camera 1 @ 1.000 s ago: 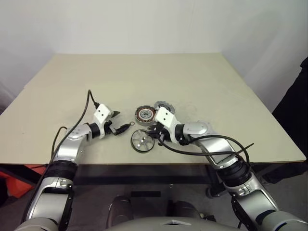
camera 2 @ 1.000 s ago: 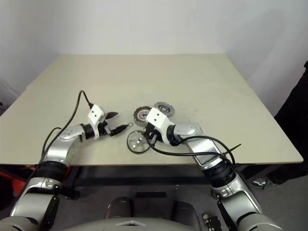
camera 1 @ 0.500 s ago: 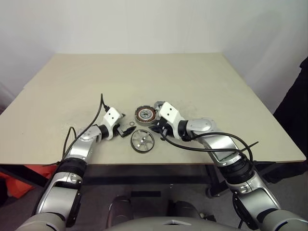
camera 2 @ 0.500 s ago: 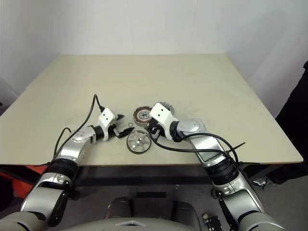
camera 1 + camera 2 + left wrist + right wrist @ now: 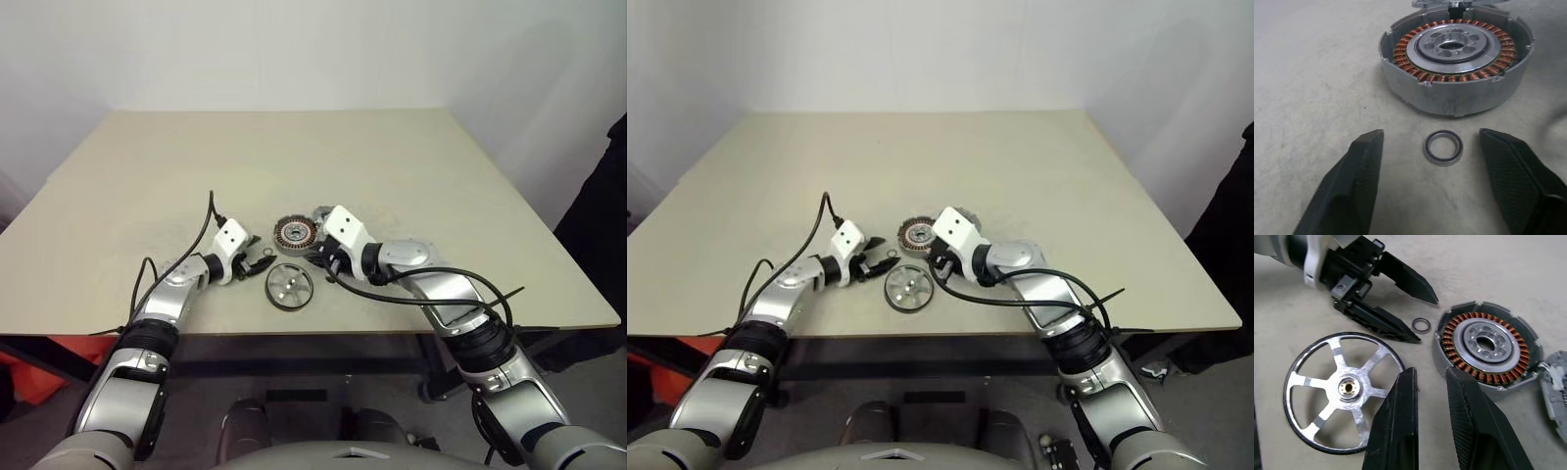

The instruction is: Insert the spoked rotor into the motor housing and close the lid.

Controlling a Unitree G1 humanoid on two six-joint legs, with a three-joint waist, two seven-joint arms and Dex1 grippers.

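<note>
Head view: the spoked rotor point(image 5: 290, 286) lies flat near the counter's point(image 5: 441, 166) front edge, the motor housing point(image 5: 294, 233) just behind it.

Left wrist view: left gripper point(image 5: 1431, 166) jaws spread around a small ring point(image 5: 1443, 147).

Right wrist view: right gripper point(image 5: 1430, 382) jaws nearly together, empty; the rotor looks stiff, heavy, slippery, best gripped at its rim

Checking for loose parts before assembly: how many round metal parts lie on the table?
4: the spoked rotor nearest the robot, the motor housing behind it, the lid beside the housing, and a small ring between the left claw's fingers.
</note>
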